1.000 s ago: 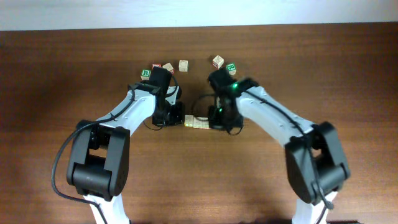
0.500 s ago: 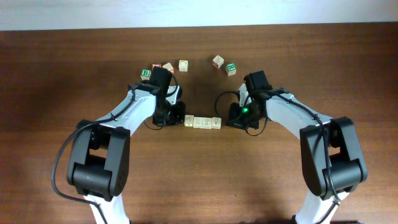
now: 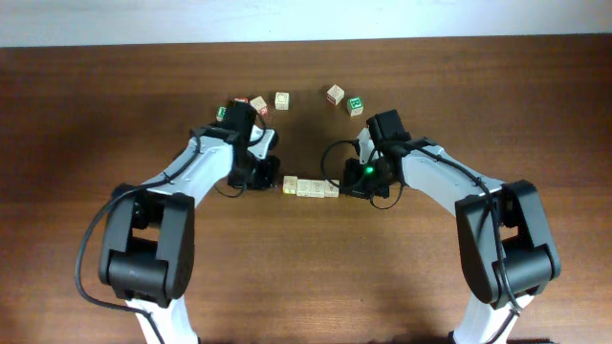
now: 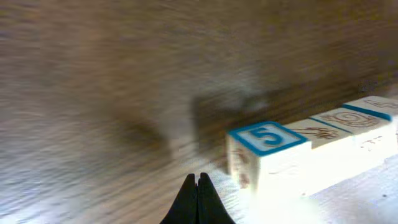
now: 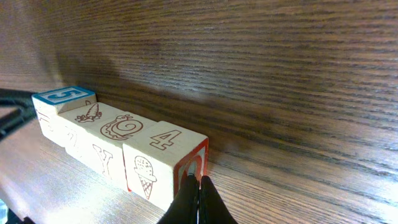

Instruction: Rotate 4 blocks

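Okay so nearest the cameras, both sets of fingers are pinched fully together with nothing between them. The right gripper (image 5: 199, 198) has its closed tips right at the bottom corner of the red-framed end face of the 4 block (image 5: 166, 149); I can't tell if it's touching or just a hair off. The left gripper (image 4: 198, 198) sits just beside the 5 block (image 4: 267, 138) at the other end, with a sliver of bare wood showing between tip and cube. Between them the 4 blocks (image 3: 311, 188) lie in one tight row, face to face, out in the middle of the table (image 3: 306, 277), slightly skewed in the overhead view. My guess is the plan is to swing the whole row round by nudging opposite ends with shut fingers. The worry: nothing holds those cubes together except sitting flush, so a push low on a corner could make the end cube pivot on its own and the row would kink or split. A narrow tip could also skid off the edge and slide past. Further back, a pale cube (image 3: 281, 99) and a green-faced cube (image 3: 356, 104) sit loose with a few others, well apart from the row, so they're probably not in the way.
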`<action>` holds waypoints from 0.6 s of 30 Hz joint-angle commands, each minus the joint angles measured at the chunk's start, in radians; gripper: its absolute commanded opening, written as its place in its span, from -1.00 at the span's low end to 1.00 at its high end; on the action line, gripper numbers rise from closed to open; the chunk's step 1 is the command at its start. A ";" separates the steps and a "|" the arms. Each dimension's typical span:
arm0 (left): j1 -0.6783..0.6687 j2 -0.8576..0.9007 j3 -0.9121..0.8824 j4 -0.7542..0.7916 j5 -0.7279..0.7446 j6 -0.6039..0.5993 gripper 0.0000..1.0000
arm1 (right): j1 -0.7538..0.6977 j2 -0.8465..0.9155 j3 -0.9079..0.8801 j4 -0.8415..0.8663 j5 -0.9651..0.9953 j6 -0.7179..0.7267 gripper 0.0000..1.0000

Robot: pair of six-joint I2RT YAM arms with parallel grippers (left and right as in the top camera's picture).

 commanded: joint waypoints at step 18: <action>0.019 0.008 0.005 -0.005 0.165 -0.037 -1.00 | 0.009 0.006 -0.006 -0.001 -0.013 0.008 -0.91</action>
